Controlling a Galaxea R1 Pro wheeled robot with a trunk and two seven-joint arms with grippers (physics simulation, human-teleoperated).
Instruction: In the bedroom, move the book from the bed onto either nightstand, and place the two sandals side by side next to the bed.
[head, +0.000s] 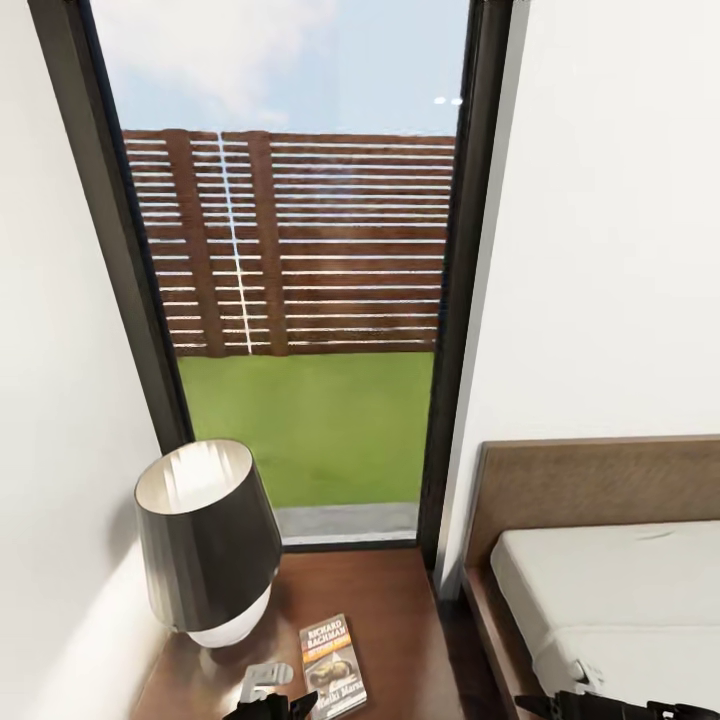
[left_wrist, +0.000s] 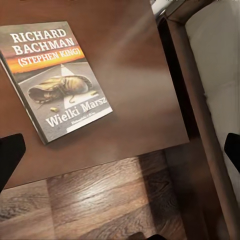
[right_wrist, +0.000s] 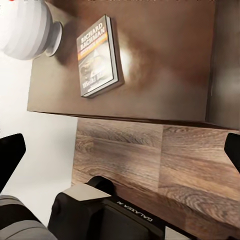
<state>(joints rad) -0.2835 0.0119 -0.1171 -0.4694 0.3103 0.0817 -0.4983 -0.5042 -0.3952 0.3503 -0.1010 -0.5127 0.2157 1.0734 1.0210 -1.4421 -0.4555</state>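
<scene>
The Bachman paperback (head: 333, 665) lies flat on the nightstand (head: 390, 610) beside the lamp (head: 205, 540) and bed (head: 610, 580), both grippers spread wide and empty above it; a careless arm retreat could clip the lamp.

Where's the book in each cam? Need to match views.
Head view: book at bottom centre, flat on the nightstand, right of the lamp.
Left wrist view: book at upper left, cover up, on the nightstand.
Right wrist view: book at top centre, beside the lamp.
Shared landmark: the dark nightstand top under the book, in all three.
</scene>
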